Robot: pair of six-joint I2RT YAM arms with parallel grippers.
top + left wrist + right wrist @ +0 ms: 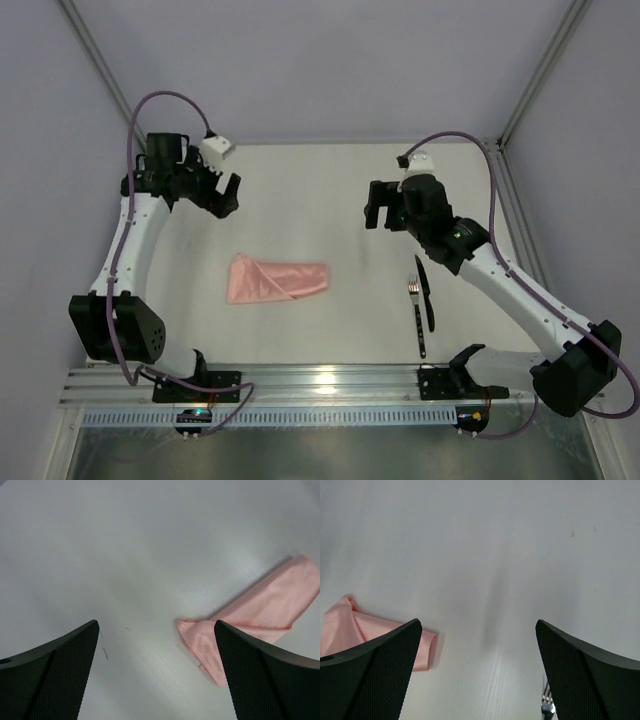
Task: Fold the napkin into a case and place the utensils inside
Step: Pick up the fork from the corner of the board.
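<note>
Overhead, the salmon-pink case (278, 279) lay flat mid-tabletop (300, 200), long axis running left-right, broader end twd the left arm, narrower end pointing right. Utensils (426, 300) sat well apart to its right, lengthwise near-to-far, fork (417, 320) tines at the far end. Left hand (224, 198) & right hand (382, 220) hung above, fingers spread wide, gripping nothing.

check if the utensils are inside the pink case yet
No, the utensils lie well to the right of the case, apart from it and fully exposed.
</note>
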